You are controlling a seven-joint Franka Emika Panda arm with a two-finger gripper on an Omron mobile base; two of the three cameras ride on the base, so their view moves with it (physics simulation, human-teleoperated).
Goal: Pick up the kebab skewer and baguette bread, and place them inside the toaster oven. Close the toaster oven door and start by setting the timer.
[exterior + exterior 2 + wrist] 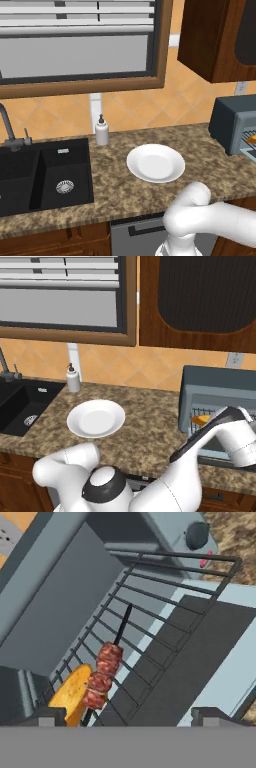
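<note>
One kebab skewer (pixel 103 674) and one baguette bread (pixel 73 693) on the toaster oven (pixel 220 387) rack, jaws spread.

The baguette (pixel 72 694) and the skewer's (pixel 102 677) near end are cut off below, by the gripper's (pixel 127 717) left fingertip.
</note>
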